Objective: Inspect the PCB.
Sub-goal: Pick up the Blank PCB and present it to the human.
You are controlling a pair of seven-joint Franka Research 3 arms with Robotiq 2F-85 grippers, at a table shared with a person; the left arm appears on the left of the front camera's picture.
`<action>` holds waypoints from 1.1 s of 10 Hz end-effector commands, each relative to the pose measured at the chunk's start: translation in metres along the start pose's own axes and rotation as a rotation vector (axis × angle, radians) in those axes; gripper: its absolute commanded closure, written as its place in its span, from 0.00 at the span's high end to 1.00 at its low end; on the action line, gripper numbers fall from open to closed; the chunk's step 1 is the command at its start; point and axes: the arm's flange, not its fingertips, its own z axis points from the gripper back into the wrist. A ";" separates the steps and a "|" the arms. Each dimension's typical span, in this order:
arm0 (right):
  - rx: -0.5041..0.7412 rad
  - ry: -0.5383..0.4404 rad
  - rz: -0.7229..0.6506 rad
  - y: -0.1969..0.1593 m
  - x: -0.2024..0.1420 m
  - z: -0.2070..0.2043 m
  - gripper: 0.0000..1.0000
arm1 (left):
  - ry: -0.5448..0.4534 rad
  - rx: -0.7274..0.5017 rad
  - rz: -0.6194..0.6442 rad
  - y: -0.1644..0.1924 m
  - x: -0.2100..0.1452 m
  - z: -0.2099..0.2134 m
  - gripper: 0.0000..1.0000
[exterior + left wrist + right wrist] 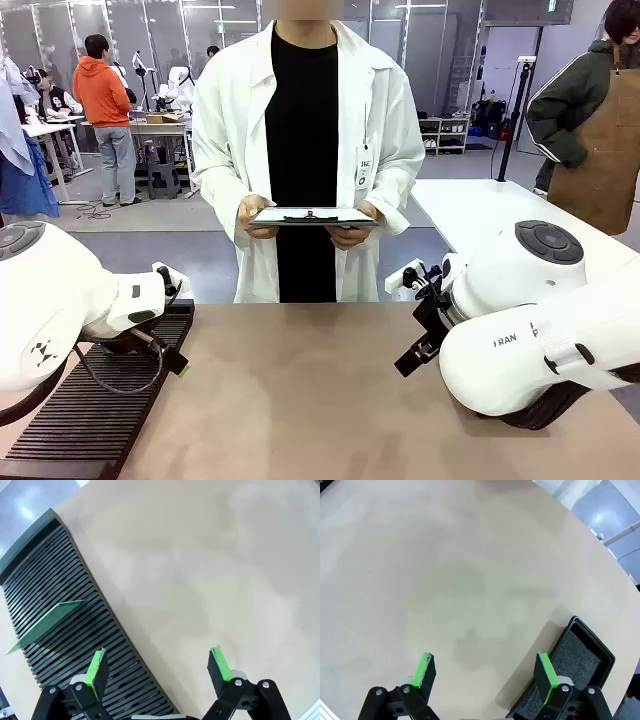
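Note:
The PCB (47,622) is a thin green board standing slanted in a slot of the black slotted rack (75,585), at the left of the left wrist view. My left gripper (159,665) hangs open above the rack's edge and the bare table, to the right of the PCB and apart from it. My right gripper (485,672) is open too, over bare tabletop, with nothing between its green pads (425,669). Across the table a person in a white coat holds a paper-topped clipboard (313,215) level in both hands.
The slotted rack (100,400) lies along the table's left side under my left arm. A shallow black tray (572,667) with a grey lining sits by my right gripper, partly under the right arm (530,350). Bare tan tabletop (300,400) lies between the arms.

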 end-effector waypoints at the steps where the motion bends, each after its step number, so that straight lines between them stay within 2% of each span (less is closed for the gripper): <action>1: 0.000 0.000 0.000 0.000 0.000 0.000 1.00 | 0.000 0.000 0.000 0.000 0.000 0.000 1.00; 10: 0.000 0.000 0.002 0.000 0.000 0.000 1.00 | 0.000 0.000 -0.001 0.000 0.000 0.000 1.00; 11: 0.042 0.011 -0.025 -0.006 0.009 0.023 1.00 | -0.007 -0.043 -0.008 0.007 0.009 0.024 1.00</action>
